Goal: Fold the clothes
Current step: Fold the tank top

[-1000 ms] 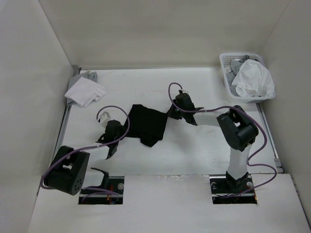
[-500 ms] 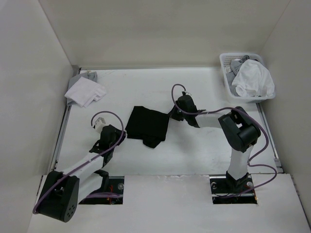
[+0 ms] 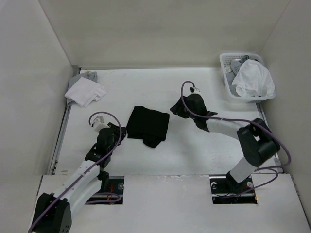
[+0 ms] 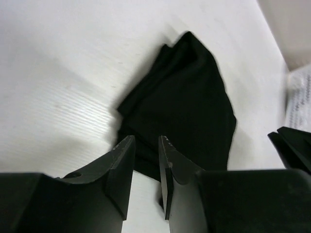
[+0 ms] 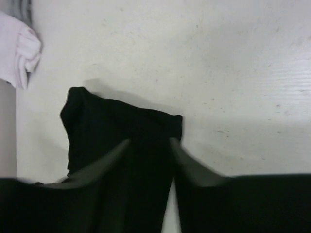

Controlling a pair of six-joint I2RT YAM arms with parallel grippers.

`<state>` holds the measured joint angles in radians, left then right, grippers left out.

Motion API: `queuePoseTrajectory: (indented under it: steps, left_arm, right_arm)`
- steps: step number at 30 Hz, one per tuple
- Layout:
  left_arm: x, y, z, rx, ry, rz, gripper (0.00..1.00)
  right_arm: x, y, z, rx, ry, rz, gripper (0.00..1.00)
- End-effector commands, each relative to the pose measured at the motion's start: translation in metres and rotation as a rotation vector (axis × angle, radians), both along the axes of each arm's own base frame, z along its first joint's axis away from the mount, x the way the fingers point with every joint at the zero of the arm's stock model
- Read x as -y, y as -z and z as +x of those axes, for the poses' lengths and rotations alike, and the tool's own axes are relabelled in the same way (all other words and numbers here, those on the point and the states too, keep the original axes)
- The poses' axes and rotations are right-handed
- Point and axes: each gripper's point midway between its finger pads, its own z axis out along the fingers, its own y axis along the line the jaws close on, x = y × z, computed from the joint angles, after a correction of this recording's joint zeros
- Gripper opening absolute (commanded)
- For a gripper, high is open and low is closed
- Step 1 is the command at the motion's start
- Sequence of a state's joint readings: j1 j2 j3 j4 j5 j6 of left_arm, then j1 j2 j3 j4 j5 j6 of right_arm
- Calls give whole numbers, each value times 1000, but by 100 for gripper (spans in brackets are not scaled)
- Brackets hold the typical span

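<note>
Looking across the table (image 3: 194, 145), we find the black T-shirt (image 3: 148, 125) lying near its middle as a compact, slightly uneven bundle, between the two arms. The left gripper (image 4: 146, 145) hangs just beside the shirt's near edge, its fingers narrowly parted and holding nothing. The right gripper (image 5: 149, 141) stands wider apart, also bare, at the opposite side. We judge the main risk to be a finger snagging the soft fabric on the next move, which would drag a layer and spoil the fold; one loose corner already pokes out. We count one black shirt, two grippers, one white cloth pile (image 3: 83, 91) and one basket (image 3: 225, 73) of pale garments.
</note>
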<state>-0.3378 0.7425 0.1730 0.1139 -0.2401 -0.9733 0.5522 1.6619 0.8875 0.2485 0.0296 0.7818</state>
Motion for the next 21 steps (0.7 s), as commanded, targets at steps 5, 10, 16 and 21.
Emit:
queuePoseTrajectory:
  steps: [5,10,16,21]
  left_arm:
    - [24,-60,6,121,143,176,31]
    - [22,-96,14,172,129,250,46]
    - [27,-95,25,111,130,250,54]
    - [14,-86,25,60,76,229,55]
  right_arm:
    - [30,-49,-43,191,6,-47,3]
    - [59,-55,-57,224,60,-133,31]
    - [82,-68,-49,299,162,-117,71]
    - [91,-47,-55,309,217,-75,73]
